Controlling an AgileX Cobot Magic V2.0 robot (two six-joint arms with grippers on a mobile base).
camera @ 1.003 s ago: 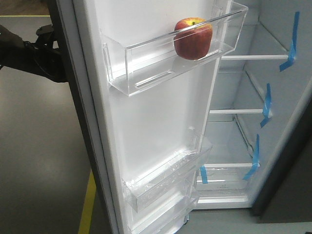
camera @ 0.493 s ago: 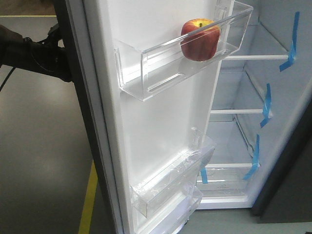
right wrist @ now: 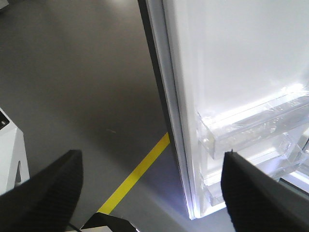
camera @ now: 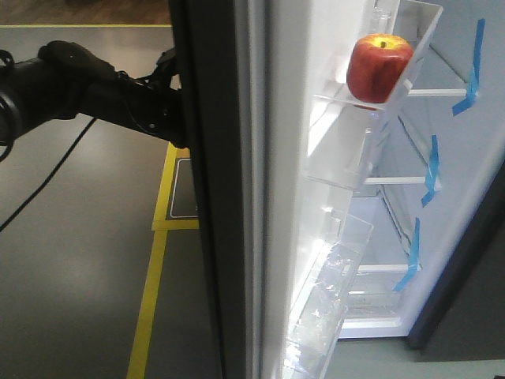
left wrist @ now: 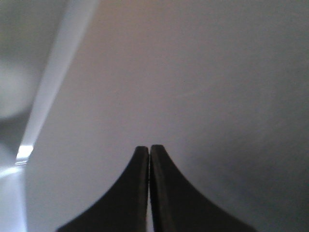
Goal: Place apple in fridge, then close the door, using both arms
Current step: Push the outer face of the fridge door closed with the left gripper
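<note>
Confirm apple [camera: 379, 69] seated in upper bin [camera: 422, 35]. Push door [camera: 213, 237], part-open, fully shut. Note left hand [left wrist: 149, 151] pinched tight, empty, at outer face; right hand [right wrist: 152, 162] spread wide.

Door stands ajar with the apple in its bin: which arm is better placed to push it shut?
Left, probably. The left end effector, shut, is close up to the door on its dark outer face. The right end effector hangs open beside the door's inner edge, facing the floor.
</note>
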